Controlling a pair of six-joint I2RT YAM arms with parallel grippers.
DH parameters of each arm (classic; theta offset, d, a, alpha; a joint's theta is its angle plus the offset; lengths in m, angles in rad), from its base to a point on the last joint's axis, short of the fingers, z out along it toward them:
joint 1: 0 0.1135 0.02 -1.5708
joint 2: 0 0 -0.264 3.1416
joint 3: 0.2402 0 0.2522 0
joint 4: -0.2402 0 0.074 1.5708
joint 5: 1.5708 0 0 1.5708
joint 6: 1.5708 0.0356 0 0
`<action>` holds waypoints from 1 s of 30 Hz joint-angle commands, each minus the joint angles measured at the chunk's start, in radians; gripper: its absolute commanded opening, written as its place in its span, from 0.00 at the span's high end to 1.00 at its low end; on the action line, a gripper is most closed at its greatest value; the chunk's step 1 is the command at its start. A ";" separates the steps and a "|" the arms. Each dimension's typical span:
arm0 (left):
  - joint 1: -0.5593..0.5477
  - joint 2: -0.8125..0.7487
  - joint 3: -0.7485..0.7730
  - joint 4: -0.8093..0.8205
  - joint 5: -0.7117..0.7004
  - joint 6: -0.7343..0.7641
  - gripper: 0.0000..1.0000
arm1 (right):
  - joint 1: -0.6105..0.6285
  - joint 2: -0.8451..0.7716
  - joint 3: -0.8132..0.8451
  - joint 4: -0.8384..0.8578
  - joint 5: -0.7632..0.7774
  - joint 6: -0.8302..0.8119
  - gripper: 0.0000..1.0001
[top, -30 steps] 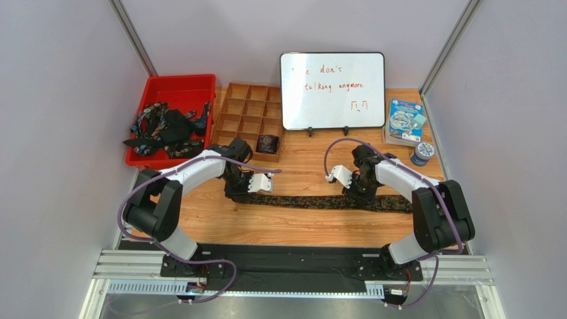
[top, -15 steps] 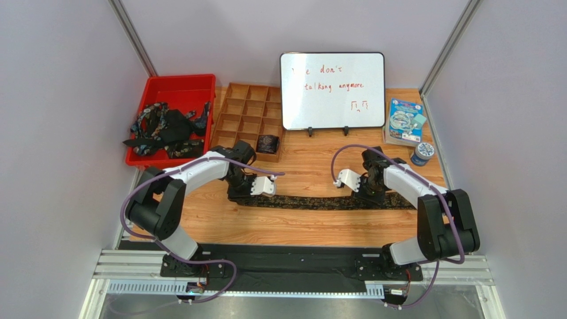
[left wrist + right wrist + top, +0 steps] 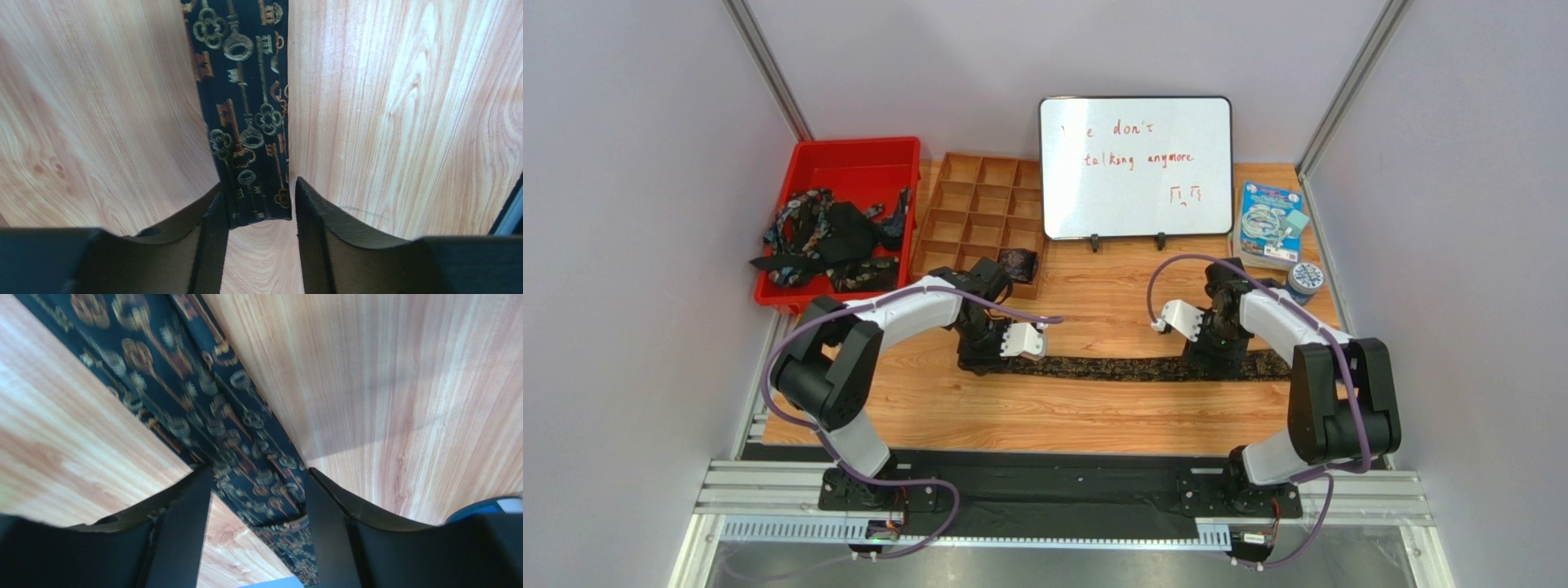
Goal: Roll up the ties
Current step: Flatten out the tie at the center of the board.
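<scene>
Black fabric patterned with gold keys: one tie (image 3: 1124,366) lies flat and straight across the wooden surface (image 3: 1063,423), running left to right between my two arms. From above, my wrists hide what the fingers do. The left wrist camera shows my left fingers (image 3: 212,239) narrowly apart, with the tie's thin end filling the gap and touching both. The right wrist camera shows my right fingers (image 3: 184,523) a little wider, opening, with the broader part running loosely between them. Only the overhead view shows the containers at the far left. A red bin (image 3: 844,162) holds a tangled heap of ties (image 3: 824,239). Beside it, a wooden divided tray (image 3: 971,208) holds one rolled tie (image 3: 1017,263) in its near right compartment.
</scene>
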 commanded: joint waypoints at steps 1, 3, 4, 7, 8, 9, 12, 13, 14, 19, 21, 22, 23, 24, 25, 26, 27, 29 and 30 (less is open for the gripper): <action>0.011 -0.108 -0.011 -0.020 0.021 0.005 0.42 | -0.005 -0.063 0.125 -0.162 -0.110 0.070 0.32; 0.027 -0.183 -0.010 -0.052 0.064 -0.009 0.32 | 0.006 -0.096 0.218 -0.209 -0.156 0.109 0.27; 0.034 -0.253 -0.007 -0.062 0.108 -0.015 0.29 | 0.013 -0.131 0.244 -0.233 -0.201 0.132 0.26; 0.069 -0.408 -0.013 -0.047 0.179 -0.076 0.02 | 0.015 -0.177 0.323 -0.215 -0.276 0.209 0.24; 0.080 -0.448 -0.013 -0.034 0.196 -0.106 0.01 | 0.015 -0.206 0.338 -0.204 -0.296 0.241 0.23; 0.096 -0.485 -0.013 -0.013 0.207 -0.135 0.01 | 0.016 -0.218 0.362 -0.195 -0.314 0.256 0.22; 0.104 -0.625 -0.025 0.028 0.244 -0.231 0.01 | 0.018 -0.274 0.393 -0.119 -0.396 0.373 0.17; 0.104 -0.687 -0.059 0.051 0.268 -0.262 0.01 | 0.020 -0.289 0.392 -0.052 -0.454 0.420 0.14; 0.104 -0.717 -0.082 0.071 0.282 -0.278 0.00 | 0.020 -0.303 0.383 -0.005 -0.485 0.466 0.03; 0.101 -0.792 -0.189 0.087 0.281 -0.146 0.01 | 0.053 -0.341 0.300 0.264 -0.768 0.747 0.00; 0.132 -0.768 -0.208 0.073 0.294 -0.098 0.04 | 0.151 -0.277 0.320 0.235 -0.756 0.836 0.00; 0.152 -0.762 -0.214 0.073 0.307 -0.083 0.05 | 0.188 -0.243 0.349 0.215 -0.755 0.864 0.00; 0.182 -0.757 -0.224 0.072 0.317 -0.037 0.06 | 0.223 -0.214 0.357 0.201 -0.749 0.900 0.00; 0.192 -0.743 -0.243 0.069 0.328 -0.003 0.06 | 0.283 -0.149 0.364 0.205 -0.747 1.013 0.00; 0.196 -0.733 -0.251 0.072 0.328 0.026 0.07 | 0.306 -0.118 0.367 0.214 -0.759 1.066 0.00; 0.196 -0.719 -0.260 0.075 0.325 0.087 0.09 | 0.329 -0.087 0.367 0.224 -0.778 1.113 0.00; 0.198 -0.678 -0.269 0.070 0.330 0.121 0.10 | 0.373 -0.027 0.366 0.266 -0.798 1.181 0.00; 0.198 -0.622 -0.271 0.082 0.330 0.138 0.11 | 0.420 0.022 0.357 0.312 -0.809 1.310 0.00; 0.198 -0.563 -0.258 0.082 0.342 0.141 0.15 | 0.458 0.039 0.352 0.376 -0.798 1.347 0.00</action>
